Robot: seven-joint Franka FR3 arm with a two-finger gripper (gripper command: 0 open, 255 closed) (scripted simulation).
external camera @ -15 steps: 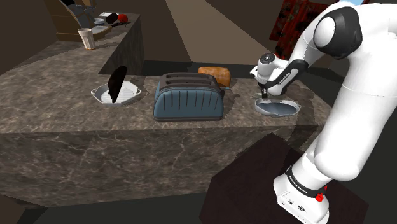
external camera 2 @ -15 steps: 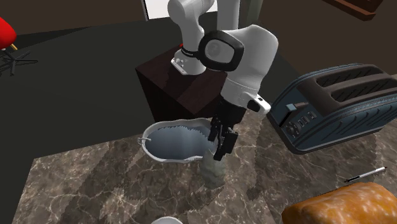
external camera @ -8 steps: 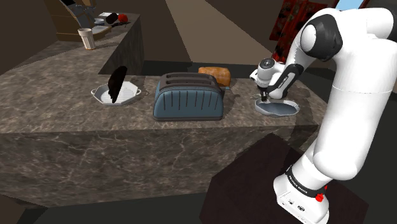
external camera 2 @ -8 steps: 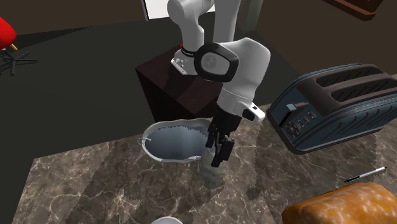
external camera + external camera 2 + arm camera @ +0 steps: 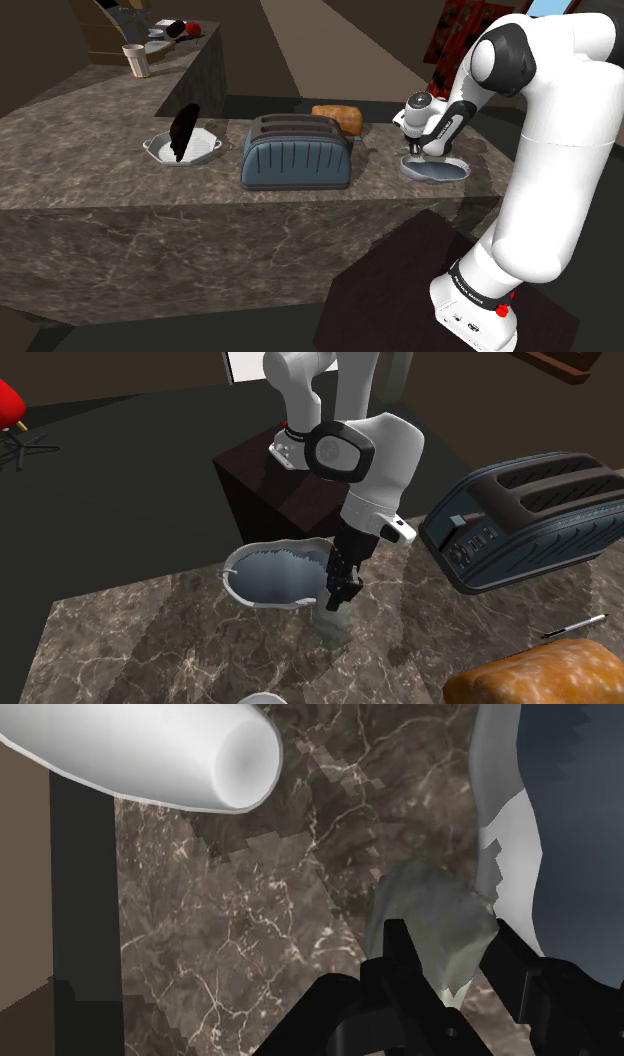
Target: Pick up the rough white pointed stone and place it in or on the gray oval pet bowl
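Over on the shoulder view's left, a white dish point(image 5: 207, 150) sits on the brown marble counter point(image 5: 90, 170) with something black point(image 5: 183, 132) standing in it. Next along is a blue-grey toaster point(image 5: 297, 152), and just behind its far corner a loaf of bread point(image 5: 340, 118). Then comes the gripper point(image 5: 413, 153), pointing down at the counter right beside the rim of the pet bowl point(image 5: 440, 172), a shallow grey oval near the counter's end. The white arm point(image 5: 545, 130) rises from its dark stand point(image 5: 400, 290) at the lower right.

In the second exterior view the pet bowl lies left of the gripper, and the stone point(image 5: 333, 624) stands upright under the fingertips, just outside the bowl's rim. I cannot tell whether its base touches the marble. A pen point(image 5: 575, 626) lies to the right, below the toaster.

In the wrist view the black fingers point(image 5: 395, 954) are drawn in to the stone's width, one against each side, gripping the pale, rough grey lump with its pointed end toward the hand. A white rounded object point(image 5: 150, 754) lies well apart on the marble.
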